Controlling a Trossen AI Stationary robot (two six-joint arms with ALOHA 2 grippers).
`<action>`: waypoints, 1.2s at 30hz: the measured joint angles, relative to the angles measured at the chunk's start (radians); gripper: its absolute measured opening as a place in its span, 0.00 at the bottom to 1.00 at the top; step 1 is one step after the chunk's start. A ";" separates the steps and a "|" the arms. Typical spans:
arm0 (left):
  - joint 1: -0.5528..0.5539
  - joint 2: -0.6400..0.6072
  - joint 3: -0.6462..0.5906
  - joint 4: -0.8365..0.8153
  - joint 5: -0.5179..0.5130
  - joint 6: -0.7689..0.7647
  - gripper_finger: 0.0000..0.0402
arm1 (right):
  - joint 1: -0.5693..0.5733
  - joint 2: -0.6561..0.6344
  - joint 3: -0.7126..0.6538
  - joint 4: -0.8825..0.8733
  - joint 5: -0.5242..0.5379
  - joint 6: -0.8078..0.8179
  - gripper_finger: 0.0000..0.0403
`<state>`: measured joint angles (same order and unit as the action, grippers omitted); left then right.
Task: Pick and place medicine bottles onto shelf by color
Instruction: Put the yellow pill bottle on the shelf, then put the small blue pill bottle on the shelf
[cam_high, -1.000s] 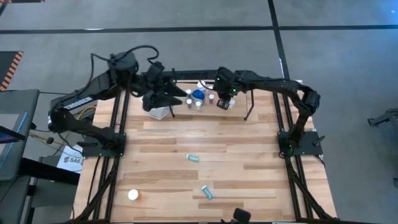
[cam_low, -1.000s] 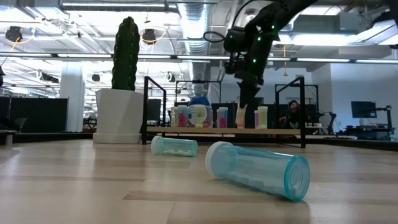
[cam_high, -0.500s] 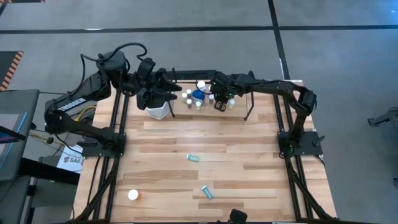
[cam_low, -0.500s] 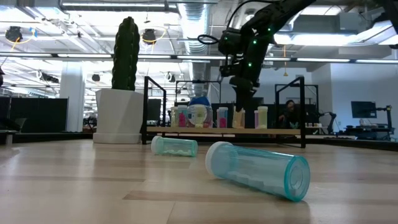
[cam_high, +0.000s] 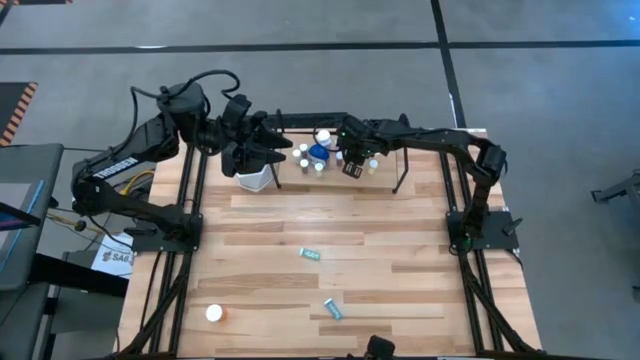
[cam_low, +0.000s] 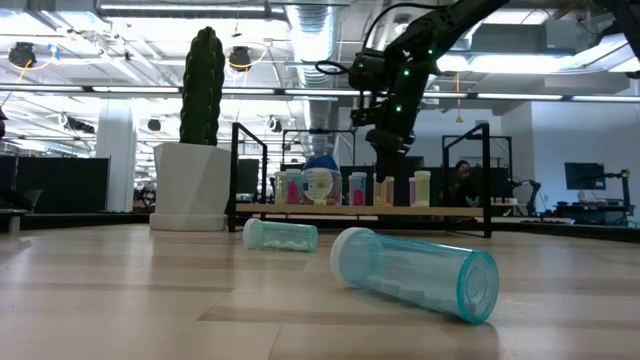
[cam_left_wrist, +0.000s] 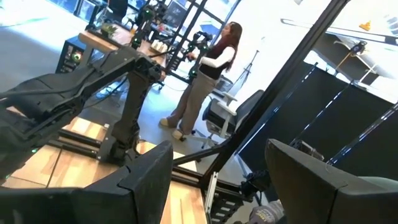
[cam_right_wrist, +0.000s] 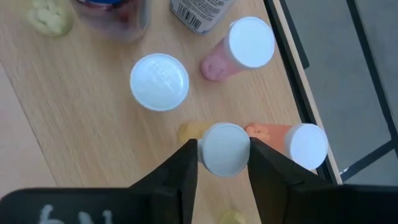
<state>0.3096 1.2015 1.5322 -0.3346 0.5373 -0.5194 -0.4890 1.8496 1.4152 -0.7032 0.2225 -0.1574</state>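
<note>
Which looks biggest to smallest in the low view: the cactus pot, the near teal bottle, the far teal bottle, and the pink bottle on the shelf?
1. White cactus pot
2. Near teal bottle, though being closest to the camera inflates it
3. Far teal bottle
4. Pink bottle on the shelf, farthest off, so its true size is unsure

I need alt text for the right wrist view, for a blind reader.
The right gripper holds a white-capped bottle between its two dark fingers, above the shelf. Nearby stand a pink bottle, an orange bottle and another white-capped one.
</note>
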 joint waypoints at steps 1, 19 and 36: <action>0.000 0.000 0.000 -0.001 0.000 0.000 0.60 | 0.002 0.001 0.000 0.003 0.000 0.000 0.36; 0.000 0.000 0.000 -0.023 -0.008 0.022 0.60 | 0.018 0.003 0.155 -0.154 -0.015 -0.008 0.61; -0.013 0.000 0.000 -0.253 -0.076 0.070 0.60 | 0.174 -0.007 0.440 -0.649 -0.037 0.118 0.61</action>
<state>0.2963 1.2015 1.5318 -0.5881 0.4614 -0.4498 -0.3151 1.8422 1.8553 -1.3519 0.1860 -0.0396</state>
